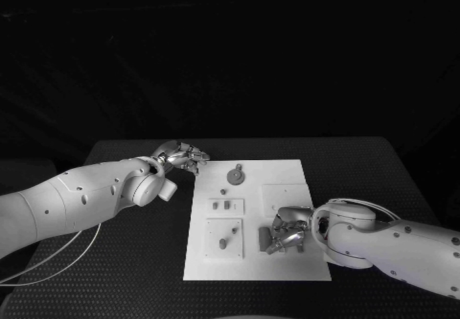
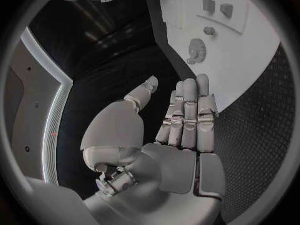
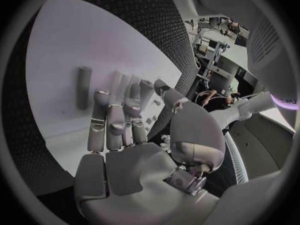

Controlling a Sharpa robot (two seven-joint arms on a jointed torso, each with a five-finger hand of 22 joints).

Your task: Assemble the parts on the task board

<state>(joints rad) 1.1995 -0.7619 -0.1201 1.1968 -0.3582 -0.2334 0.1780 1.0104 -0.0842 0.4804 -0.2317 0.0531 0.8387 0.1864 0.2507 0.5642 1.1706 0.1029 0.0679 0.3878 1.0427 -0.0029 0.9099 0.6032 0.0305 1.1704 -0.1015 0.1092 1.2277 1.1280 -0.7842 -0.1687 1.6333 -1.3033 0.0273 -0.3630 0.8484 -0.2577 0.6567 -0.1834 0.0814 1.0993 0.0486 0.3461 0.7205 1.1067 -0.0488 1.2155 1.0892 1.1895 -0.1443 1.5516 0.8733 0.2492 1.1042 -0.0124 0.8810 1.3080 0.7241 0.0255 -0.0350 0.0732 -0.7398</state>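
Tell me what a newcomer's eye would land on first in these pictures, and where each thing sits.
The white task board stands out in the middle of the black table, with a gear-shaped part near its far edge. The right hand hangs over the board's near right area beside a small cylinder part lying there. The left hand sits off the board's far left corner, holding nothing.

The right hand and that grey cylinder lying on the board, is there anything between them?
No. In the right wrist view only bare task board separates the right hand from the grey cylinder. The head view shows them close together, nothing between.
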